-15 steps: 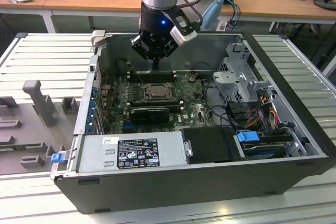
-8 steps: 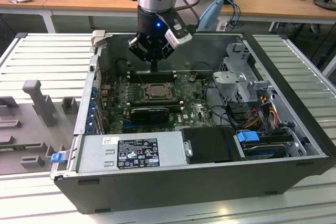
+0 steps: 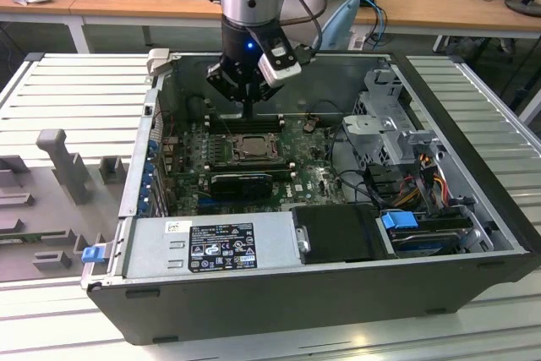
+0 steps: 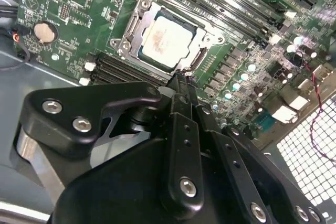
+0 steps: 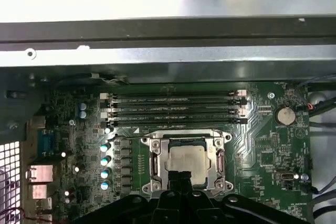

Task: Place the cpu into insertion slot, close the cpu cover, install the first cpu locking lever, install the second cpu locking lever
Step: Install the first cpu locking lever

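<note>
- Gripper (image 3: 251, 112), black metal fingers pinched together on nothing, is hovering over the square silver-rimmed insertion slot (image 3: 250, 149) in the exterior view.
- Pale silvery-beige square cpu (image 4: 167, 40) is sitting inside it in the second wrist view, with the thin silver cpu cover (image 4: 135, 22) lying down around it.
- In the first wrist view, the gripper (image 5: 181, 178) is hanging just beside the slot's rim. Locking lever work is likely calling for pressure kept off the cpu (image 5: 187, 160).

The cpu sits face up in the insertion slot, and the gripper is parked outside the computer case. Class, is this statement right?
No. The cpu does sit face up in the insertion slot, but the gripper is not outside the computer case: the exterior view shows it inside the case, hanging just above the slot.
</note>
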`<state>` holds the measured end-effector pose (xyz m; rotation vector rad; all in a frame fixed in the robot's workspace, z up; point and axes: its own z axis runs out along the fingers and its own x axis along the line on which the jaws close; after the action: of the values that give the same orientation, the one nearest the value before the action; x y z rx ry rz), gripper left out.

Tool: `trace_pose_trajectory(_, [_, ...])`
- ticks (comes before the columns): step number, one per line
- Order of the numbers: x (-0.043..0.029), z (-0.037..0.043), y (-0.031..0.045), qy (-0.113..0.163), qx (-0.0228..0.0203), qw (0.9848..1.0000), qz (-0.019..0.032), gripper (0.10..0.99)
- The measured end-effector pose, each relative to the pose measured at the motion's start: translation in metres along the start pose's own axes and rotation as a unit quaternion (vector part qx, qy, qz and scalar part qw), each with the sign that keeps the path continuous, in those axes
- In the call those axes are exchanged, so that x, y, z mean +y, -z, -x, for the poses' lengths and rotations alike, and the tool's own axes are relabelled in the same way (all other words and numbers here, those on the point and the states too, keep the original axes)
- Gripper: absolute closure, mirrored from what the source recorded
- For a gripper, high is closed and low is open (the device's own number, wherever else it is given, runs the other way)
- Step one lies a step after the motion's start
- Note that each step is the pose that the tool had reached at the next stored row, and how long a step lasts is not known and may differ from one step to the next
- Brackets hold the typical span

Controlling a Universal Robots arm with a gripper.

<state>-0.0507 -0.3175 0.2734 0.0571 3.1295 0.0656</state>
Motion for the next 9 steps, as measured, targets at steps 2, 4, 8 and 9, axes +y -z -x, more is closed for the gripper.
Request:
trace_pose_trajectory(2, [-0.0001,-0.0028,-0.0002,0.000,-0.0001,1.0000,0.0002,0.980])
trace_pose_trajectory(4, [-0.0003,-0.0078,-0.0001,0.000,-0.0001,1.0000,0.0001,0.980])
trace_pose_trajectory(8, [-0.0007,-0.0191,-0.0004,0.000,-0.0001,1.0000,0.0002,0.980])
trace_pose_trajectory(9, [-0.0007,-0.0199,-0.0005,-0.002,-0.0002,1.0000,0.0002,0.980])
